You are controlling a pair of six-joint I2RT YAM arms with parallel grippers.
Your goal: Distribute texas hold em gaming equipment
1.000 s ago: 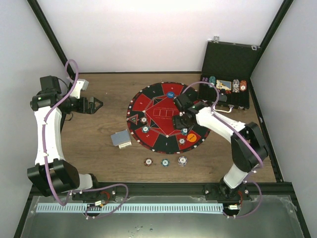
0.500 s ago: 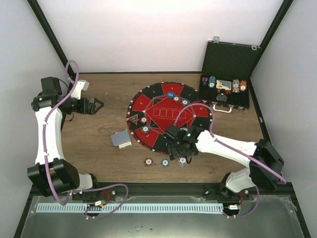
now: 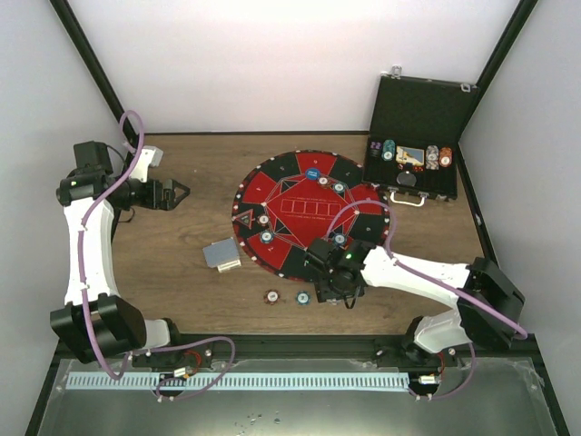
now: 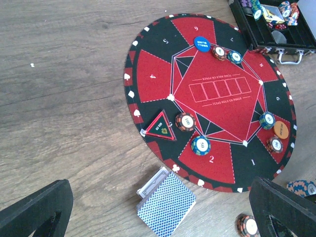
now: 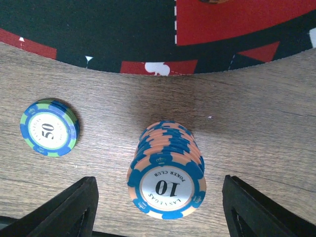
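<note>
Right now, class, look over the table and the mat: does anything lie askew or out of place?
The card deck on the table beside the mat is not squared: a lower part pokes out at an angle from under the blue-backed top. The stack of chips marked 10 looks slightly staggered too. Nothing appears spilled.
</note>
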